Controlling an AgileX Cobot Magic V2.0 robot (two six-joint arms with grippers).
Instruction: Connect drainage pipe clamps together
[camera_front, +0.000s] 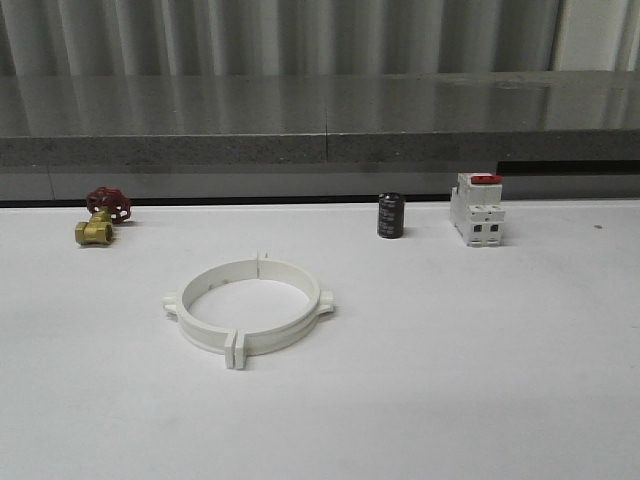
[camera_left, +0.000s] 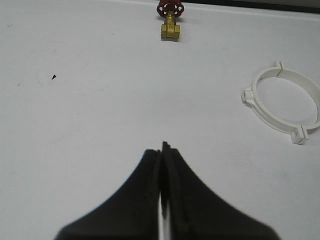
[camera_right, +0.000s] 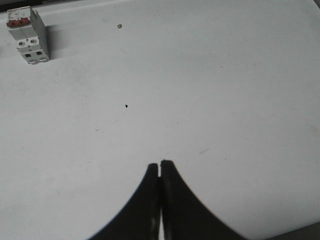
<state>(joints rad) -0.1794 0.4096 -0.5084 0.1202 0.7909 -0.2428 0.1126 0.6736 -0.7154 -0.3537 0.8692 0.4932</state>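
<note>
Clamps (camera_front: 248, 308), smooth white plastic half-rings, one wide ring.

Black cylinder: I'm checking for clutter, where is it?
In the front view, the black cylinder stands at the table's back, right of centre, just left of the white block.

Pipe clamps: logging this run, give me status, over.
Left gripper shut, right gripper shut, both empty over bare table. Drainage pipe clamps lie mid-table as one ring, tabs meeting. Nothing in the way; brass valve, capacitor, breaker stand clear.
</note>
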